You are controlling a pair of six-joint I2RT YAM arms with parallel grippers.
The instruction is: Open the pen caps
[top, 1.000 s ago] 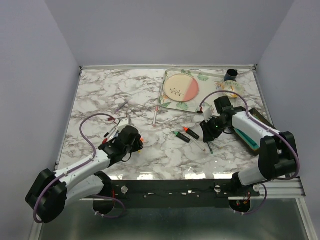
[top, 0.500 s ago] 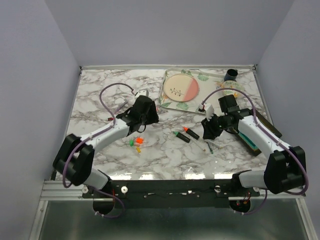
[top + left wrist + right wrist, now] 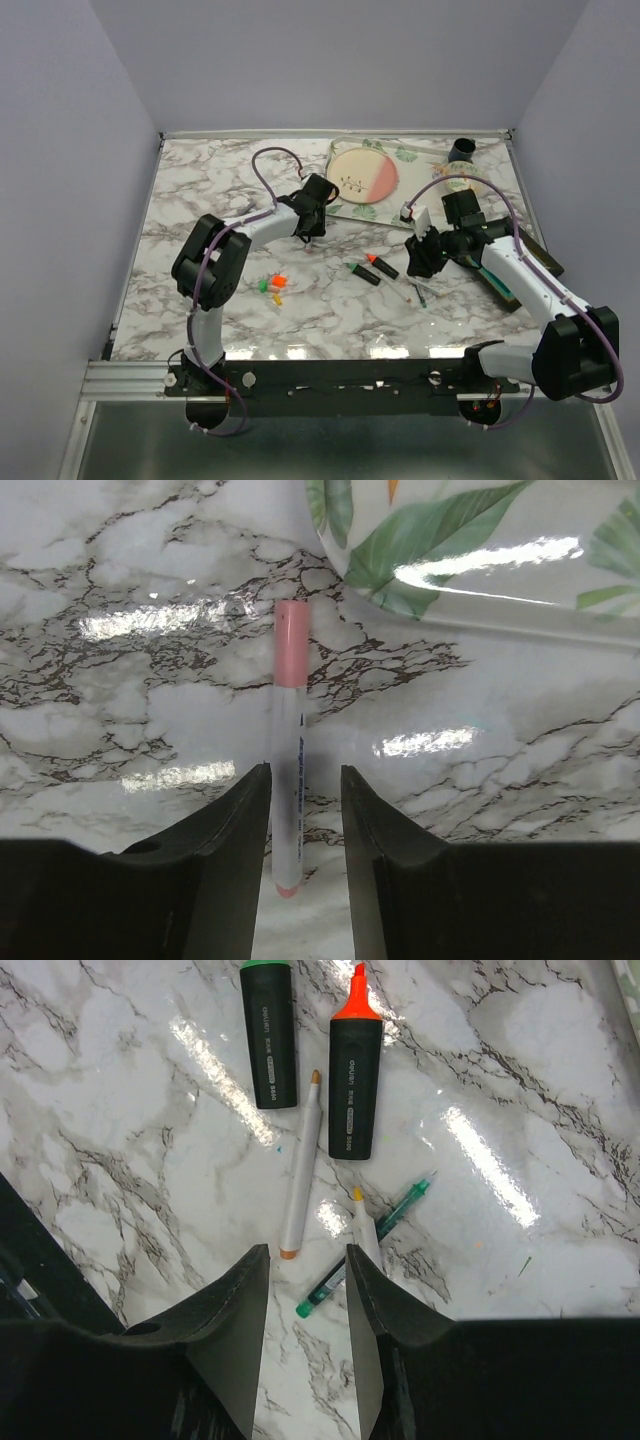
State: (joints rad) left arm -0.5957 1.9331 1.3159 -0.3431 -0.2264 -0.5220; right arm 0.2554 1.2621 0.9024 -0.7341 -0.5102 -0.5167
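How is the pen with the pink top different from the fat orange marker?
The pink-topped pen is thin with a white barrel; the orange marker is chunky and black. The pen's pink cap is on; the marker's orange tip is bare. The pen lies by the leafy tray; the marker lies beside a green marker. Both lie flat on the marble table.
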